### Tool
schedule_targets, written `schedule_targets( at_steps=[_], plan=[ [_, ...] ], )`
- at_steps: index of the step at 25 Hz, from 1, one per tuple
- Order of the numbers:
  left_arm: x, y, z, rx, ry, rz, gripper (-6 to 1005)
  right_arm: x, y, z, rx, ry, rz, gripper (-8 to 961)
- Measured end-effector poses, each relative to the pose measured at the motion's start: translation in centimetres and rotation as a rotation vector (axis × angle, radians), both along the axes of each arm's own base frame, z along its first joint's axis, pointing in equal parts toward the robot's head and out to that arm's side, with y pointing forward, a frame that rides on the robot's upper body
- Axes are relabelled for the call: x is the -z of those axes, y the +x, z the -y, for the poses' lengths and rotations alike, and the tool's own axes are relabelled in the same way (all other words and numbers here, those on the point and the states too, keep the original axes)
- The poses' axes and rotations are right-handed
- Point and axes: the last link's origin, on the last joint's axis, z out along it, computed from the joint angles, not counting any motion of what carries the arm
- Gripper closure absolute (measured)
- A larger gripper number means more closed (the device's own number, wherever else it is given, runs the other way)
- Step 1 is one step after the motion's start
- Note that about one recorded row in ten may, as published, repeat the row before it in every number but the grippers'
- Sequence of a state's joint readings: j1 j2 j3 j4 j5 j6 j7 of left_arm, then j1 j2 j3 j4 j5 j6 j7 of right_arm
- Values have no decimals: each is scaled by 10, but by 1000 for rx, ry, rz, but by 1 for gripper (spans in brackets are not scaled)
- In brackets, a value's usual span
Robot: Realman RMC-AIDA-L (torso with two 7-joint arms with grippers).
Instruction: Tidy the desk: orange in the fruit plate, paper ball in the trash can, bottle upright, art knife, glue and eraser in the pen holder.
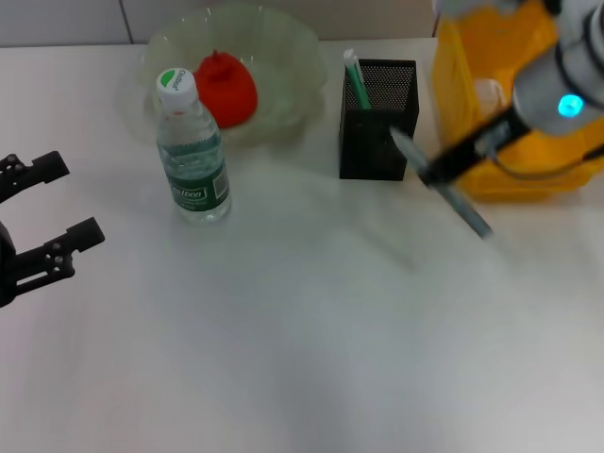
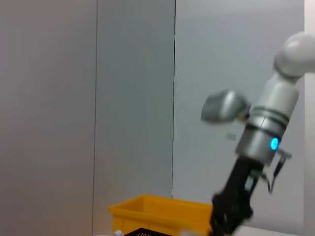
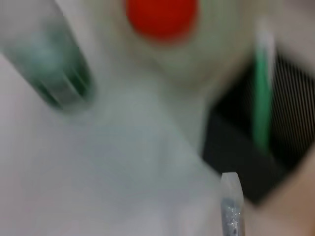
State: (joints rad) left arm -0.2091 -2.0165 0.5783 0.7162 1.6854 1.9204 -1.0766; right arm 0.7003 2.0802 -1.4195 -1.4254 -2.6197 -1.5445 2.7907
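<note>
My right gripper (image 1: 455,166) is shut on a grey art knife (image 1: 469,213), held slanted just right of the black mesh pen holder (image 1: 377,123), with its upper end near the holder's rim. The knife's end shows in the right wrist view (image 3: 231,206), next to the holder (image 3: 246,152). A green-and-white stick (image 1: 356,80) stands in the holder. The orange (image 1: 226,87) lies in the glass fruit plate (image 1: 293,47). The bottle (image 1: 192,156) stands upright. The yellow trash can (image 1: 514,175) is at the right. My left gripper (image 1: 64,202) is open and empty at the left edge. No eraser shows.
The fruit plate, bottle, pen holder and trash can line the far side of the white table (image 1: 302,359). The left wrist view shows my right arm (image 2: 266,132) above the trash can (image 2: 157,211) against a grey wall.
</note>
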Motion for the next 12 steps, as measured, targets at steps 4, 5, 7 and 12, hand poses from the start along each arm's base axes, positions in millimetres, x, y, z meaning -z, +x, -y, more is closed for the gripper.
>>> schedule_targets(
  at_steps=[4,5,7,12],
  plan=[
    [-1,1,-1,5,5,0,186,-33,-32,-1,-191,148,-119,814],
    [-1,1,-1,5,5,0,186,-33,-32,-1,-191,148,-119,814],
    [-1,1,-3,7,6,-1,186,-38,-35,-8,-250,210,-137,815],
    [-1,4,-7,13,11,-2,187,-32,-29,-34,-349,315,-155,815]
  ],
)
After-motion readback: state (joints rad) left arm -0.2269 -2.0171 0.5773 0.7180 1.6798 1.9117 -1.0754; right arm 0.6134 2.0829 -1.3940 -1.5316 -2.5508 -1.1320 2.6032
